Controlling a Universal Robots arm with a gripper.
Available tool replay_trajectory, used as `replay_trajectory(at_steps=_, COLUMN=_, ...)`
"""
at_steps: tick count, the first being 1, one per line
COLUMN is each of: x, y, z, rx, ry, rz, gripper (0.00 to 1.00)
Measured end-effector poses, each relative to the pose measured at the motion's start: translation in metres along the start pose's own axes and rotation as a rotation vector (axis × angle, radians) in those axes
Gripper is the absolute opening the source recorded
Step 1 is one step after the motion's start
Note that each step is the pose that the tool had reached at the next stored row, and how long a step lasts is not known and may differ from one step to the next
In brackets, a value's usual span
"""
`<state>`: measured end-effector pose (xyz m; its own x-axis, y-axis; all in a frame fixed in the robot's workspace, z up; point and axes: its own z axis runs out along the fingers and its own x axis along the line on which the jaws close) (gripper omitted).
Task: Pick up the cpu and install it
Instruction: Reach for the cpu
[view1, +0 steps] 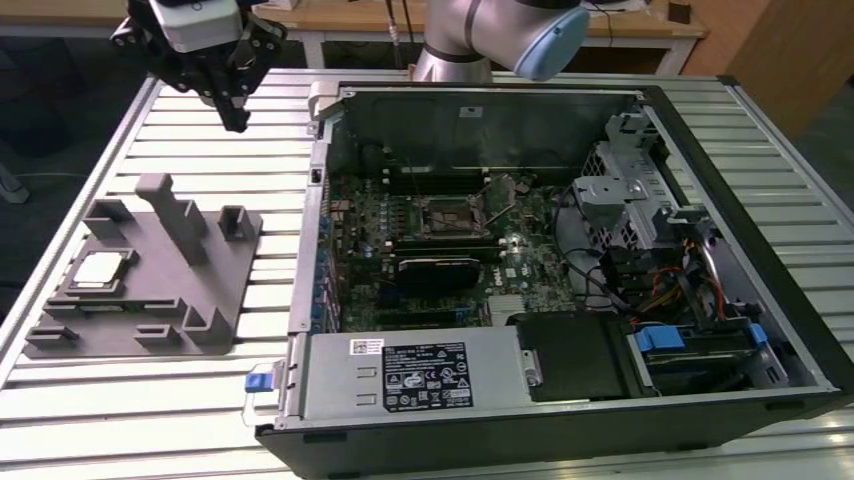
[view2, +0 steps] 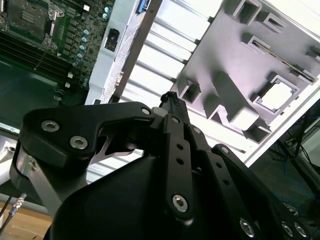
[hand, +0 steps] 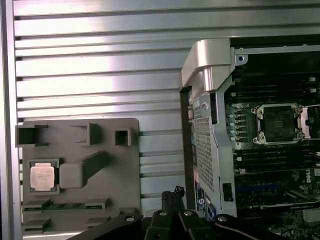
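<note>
Single arm (view1: 491, 28) reaches in from the far side of the table (view1: 274, 95). The gripper (view1: 238, 122) hangs in the air over the slatted metal table, past the far end of the grey moulded tray (view1: 158, 300) and to the exterior view's left of the open computer case (view1: 467, 128).

Fingers (view2: 176, 131) are closed together to one narrow tip, with nothing between them. In both wrist views that tip sits above the bare table strip between the tray and the case's side wall (hand: 205, 130).

The cpu (view1: 100, 270) lies flat in a square recess of the tray, silver top up, near the edge on the exterior view's left. It is well apart from the gripper and nothing touches it. In the first wrist view the cpu (hand: 42, 176) sits just beside a raised grey block (hand: 75, 175). In the second wrist view it shows as a bright square (view2: 276, 95) in the same pocket.

Upright posts (view1: 171, 215) stand on the tray behind the cpu.

Inside the case the motherboard (view1: 387, 235) lies flat. The cpu socket (view1: 451, 215) is near its middle, dark centre exposed inside a metal frame. A power supply (view1: 414, 372) with a label fills the near corner of the case.
</note>
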<state>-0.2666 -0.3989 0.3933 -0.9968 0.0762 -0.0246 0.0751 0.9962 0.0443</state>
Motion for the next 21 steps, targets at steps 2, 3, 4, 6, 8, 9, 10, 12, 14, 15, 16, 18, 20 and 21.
replay_trajectory(at_steps=2, x=0.0031, y=-0.0002, z=-0.0001, rx=-0.0001, ry=0.0000, rz=0.000, gripper=0.11)
replay_trajectory(at_steps=3, x=0.0046, y=-0.0003, z=-0.0001, rx=0.0000, ry=0.0001, rz=0.000, gripper=0.11)
replay_trajectory(at_steps=4, x=0.0062, y=-0.0005, z=-0.0001, rx=-0.0001, ry=0.0000, rz=0.000, gripper=0.11)
replay_trajectory(at_steps=6, x=0.0095, y=-0.0007, z=-0.0003, rx=-0.0001, ry=0.0000, rz=0.000, gripper=0.11)
replay_trajectory(at_steps=8, x=0.0127, y=-0.0009, z=-0.0004, rx=0.0000, ry=0.0001, rz=0.000, gripper=0.11)
replay_trajectory(at_steps=9, x=0.0144, y=-0.0011, z=-0.0004, rx=-0.0001, ry=0.0000, rz=0.000, gripper=0.11)
replay_trajectory(at_steps=10, x=0.0160, y=-0.0012, z=-0.0005, rx=0.0000, ry=0.0001, rz=0.000, gripper=0.11)
replay_trajectory(at_steps=12, x=0.0191, y=-0.0014, z=-0.0005, rx=0.0000, ry=0.0000, rz=0.000, gripper=0.11)
replay_trajectory(at_steps=14, x=0.0222, y=-0.0017, z=-0.0006, rx=0.0000, ry=0.0000, rz=0.000, gripper=0.11)
replay_trajectory(at_steps=15, x=0.0237, y=-0.0018, z=-0.0007, rx=0.0000, ry=0.0000, rz=0.000, gripper=0.11)
replay_trajectory(at_steps=16, x=0.0253, y=-0.0019, z=-0.0007, rx=0.0000, ry=0.0001, rz=0.000, gripper=0.11)
replay_trajectory(at_steps=18, x=0.0285, y=-0.0021, z=-0.0008, rx=-0.0001, ry=0.0000, rz=0.000, gripper=0.11)
replay_trajectory(at_steps=20, x=0.0317, y=-0.0024, z=-0.0009, rx=0.0000, ry=0.0000, rz=0.000, gripper=0.11)
replay_trajectory(at_steps=21, x=0.0334, y=-0.0025, z=-0.0010, rx=0.0001, ry=0.0001, rz=0.000, gripper=0.11)
